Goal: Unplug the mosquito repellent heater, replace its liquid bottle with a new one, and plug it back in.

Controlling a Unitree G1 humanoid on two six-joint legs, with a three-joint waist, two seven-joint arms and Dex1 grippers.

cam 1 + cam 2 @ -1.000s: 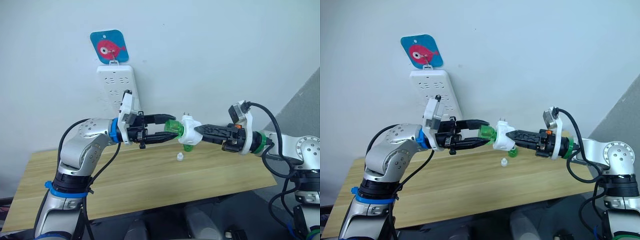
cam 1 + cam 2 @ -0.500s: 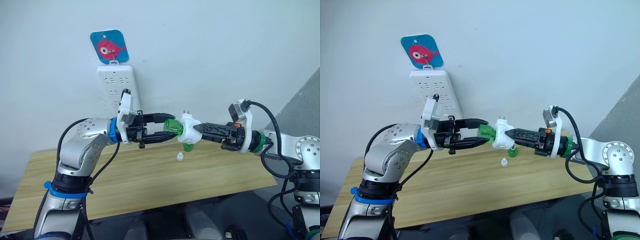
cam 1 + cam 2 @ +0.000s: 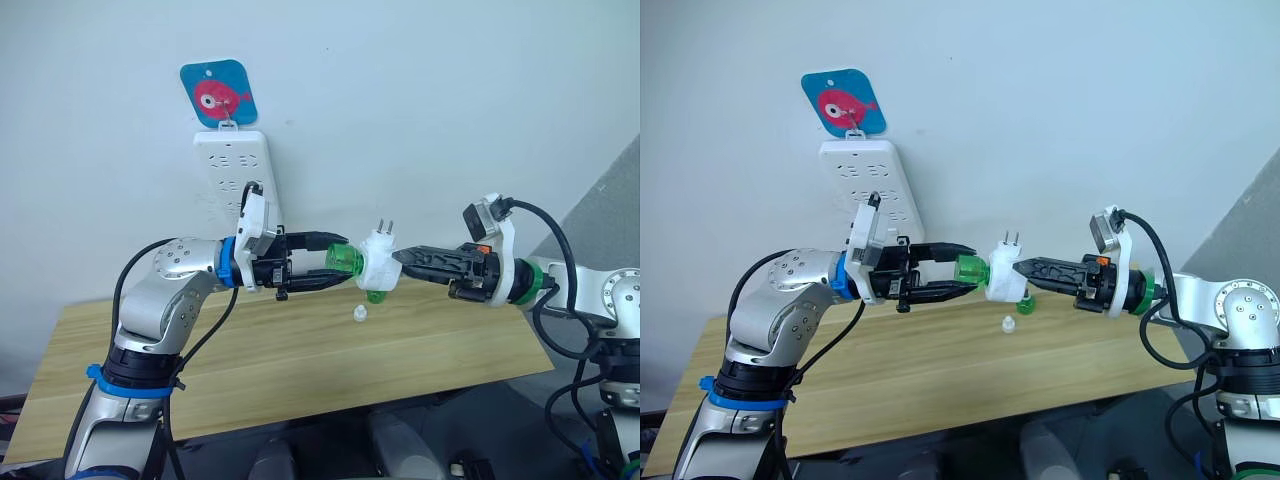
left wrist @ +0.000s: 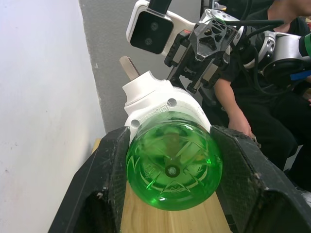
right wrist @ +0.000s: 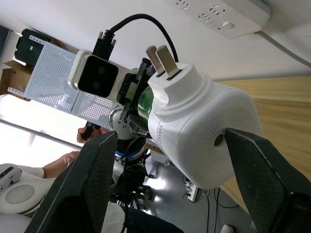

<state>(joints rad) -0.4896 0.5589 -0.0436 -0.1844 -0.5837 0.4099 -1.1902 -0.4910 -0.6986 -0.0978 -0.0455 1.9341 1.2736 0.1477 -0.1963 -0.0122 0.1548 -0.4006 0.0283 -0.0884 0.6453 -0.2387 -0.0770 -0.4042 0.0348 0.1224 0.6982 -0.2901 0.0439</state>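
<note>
Holding position above the wooden table (image 3: 250,360), midway between the two arms:

- Mosquito repellent heater (image 3: 378,262): white, in the air, plug prongs pointing up. The right gripper (image 3: 400,259) is open at its domed end; the right wrist view shows the right black finger's tip over the dome, at the small dark hole in its face, and the left finger clear of it.
- Green liquid bottle (image 3: 346,262): joined to the heater's other end, clasped by the left gripper (image 3: 338,258). The left wrist view looks straight at the bottle's round base (image 4: 171,171), pinched between both black pads, with the heater's white body behind it.
- Second green bottle (image 3: 375,294): on the table below the heater, mostly hidden by it.
- Small white cap (image 3: 358,314): on the table, just beside that bottle.
- White power strip (image 3: 232,170): upright on the wall under a blue tag with a red fish (image 3: 218,93).
- Person's hand (image 4: 240,125): in the left wrist view, behind the right arm.

Change from half a second ago: the heater is rolled so its prongs stand more upright and higher; the right wrist has turned with it. Table items unmoved.
</note>
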